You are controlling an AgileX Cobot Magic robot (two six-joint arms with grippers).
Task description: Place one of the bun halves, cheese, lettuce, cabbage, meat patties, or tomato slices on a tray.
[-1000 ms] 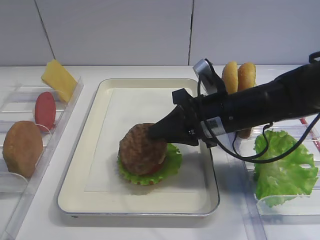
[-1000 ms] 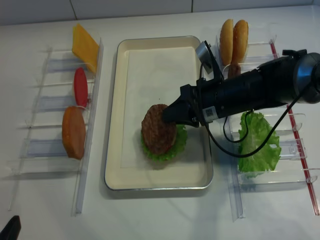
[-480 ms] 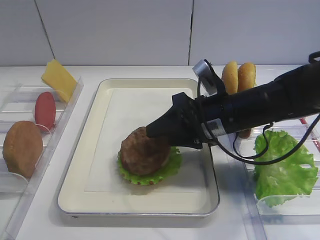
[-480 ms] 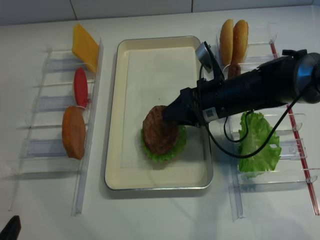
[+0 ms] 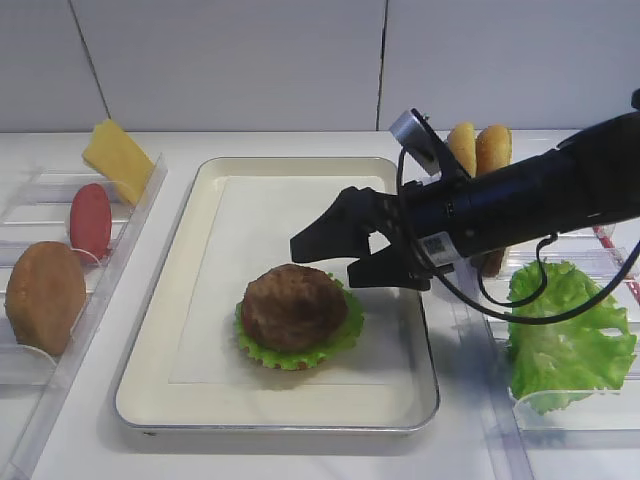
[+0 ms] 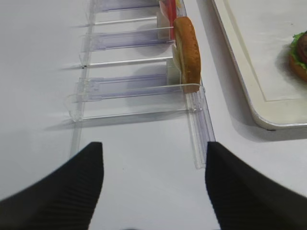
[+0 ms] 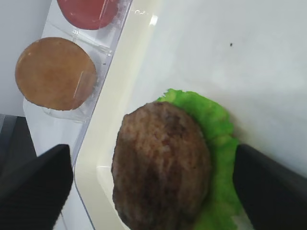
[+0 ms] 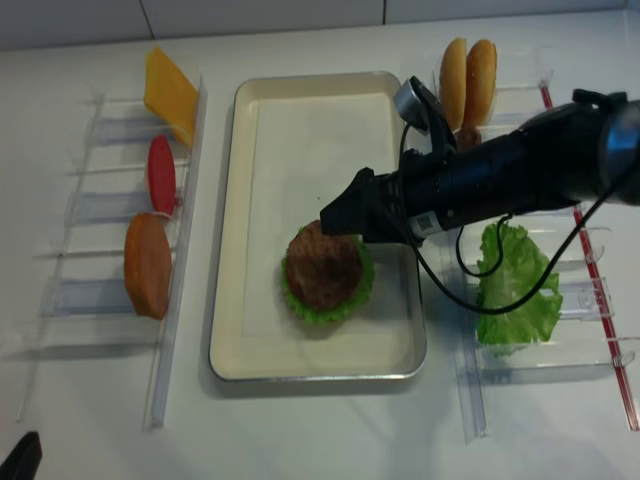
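The cream tray sits in the middle of the white table, with clear plastic racks close along its left side and more racks close along its right side. The far half of the tray's white paper liner is bare. Toward the near side of the tray lies a meat patty on a green lettuce leaf, with a bit of bun showing under it. The right claw hangs just above the patty's right side, its two fingers spread wide apart and holding nothing. The left claw is over bare table near the left racks; its two dark fingers are far apart and nothing is between them. In the left racks stand a yellow cheese slice, a red tomato slice and a bun half. In the right racks stand two bun halves at the far end and a big lettuce leaf nearer.
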